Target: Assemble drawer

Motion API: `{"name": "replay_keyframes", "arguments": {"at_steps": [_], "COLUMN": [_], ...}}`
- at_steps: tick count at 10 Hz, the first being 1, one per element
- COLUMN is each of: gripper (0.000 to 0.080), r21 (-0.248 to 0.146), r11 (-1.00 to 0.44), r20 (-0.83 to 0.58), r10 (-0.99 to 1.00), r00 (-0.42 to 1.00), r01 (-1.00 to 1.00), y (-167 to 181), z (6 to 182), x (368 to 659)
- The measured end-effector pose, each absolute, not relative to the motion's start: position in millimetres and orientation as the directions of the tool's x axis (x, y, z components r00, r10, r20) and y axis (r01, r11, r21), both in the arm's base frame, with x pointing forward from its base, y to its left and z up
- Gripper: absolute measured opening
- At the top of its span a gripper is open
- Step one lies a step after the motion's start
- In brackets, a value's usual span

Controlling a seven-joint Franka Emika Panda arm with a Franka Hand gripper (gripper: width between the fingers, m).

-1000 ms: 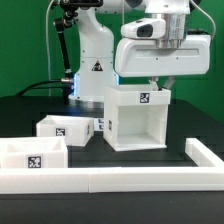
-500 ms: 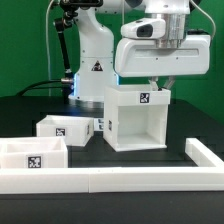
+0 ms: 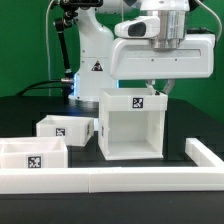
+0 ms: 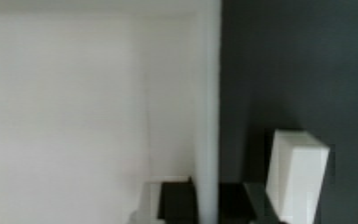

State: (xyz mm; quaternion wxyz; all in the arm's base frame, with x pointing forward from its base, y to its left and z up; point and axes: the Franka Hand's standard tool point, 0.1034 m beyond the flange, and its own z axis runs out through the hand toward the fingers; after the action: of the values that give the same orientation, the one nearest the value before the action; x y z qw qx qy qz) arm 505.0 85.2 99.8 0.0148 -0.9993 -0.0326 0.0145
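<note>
The white drawer box [image 3: 130, 130], open at the front and carrying a marker tag on its top edge, stands in the middle of the black table. My gripper [image 3: 152, 88] is at the box's top right and is shut on the top of its thin wall. In the wrist view the wall's edge [image 4: 208, 100] runs between my dark fingers [image 4: 172, 202], with the gripper [image 4: 208, 205] closed round it and a broad white face of the box [image 4: 87, 90] beside it. Two white drawer trays with tags lie at the exterior view's left, one [image 3: 65, 128] next to the box and one [image 3: 32, 155] nearer the front.
A low white rail [image 3: 120, 178] runs along the table's front and turns back at the exterior view's right [image 3: 205, 155]. The arm's white base [image 3: 95, 60] stands behind the box. A white part [image 4: 300, 165] on the dark table shows beside the gripped wall in the wrist view.
The drawer box has shifted toward the exterior view's left and nearer the front, held in my gripper, and now sits closer to the near tray. The trays have not moved.
</note>
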Motion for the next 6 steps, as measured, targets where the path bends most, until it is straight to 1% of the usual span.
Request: {"name": "replay_keyframes", "arguments": {"at_steps": [1, 3, 6], "gripper": [0.0038, 0.0038, 0.0038], "r21": [-0.031, -0.037, -0.047], "r11": [-0.998, -0.999, -0.998], "r20": [-0.018, 0.015, 0.054], "r10": [0.055, 0.033, 0.028], "r00": [0.998, 0.999, 0.998], "r01": [0.055, 0.033, 0.03], "y": [82, 83, 88], "z": [99.8, 100.3, 100.2], "x": [517, 549, 582]}}
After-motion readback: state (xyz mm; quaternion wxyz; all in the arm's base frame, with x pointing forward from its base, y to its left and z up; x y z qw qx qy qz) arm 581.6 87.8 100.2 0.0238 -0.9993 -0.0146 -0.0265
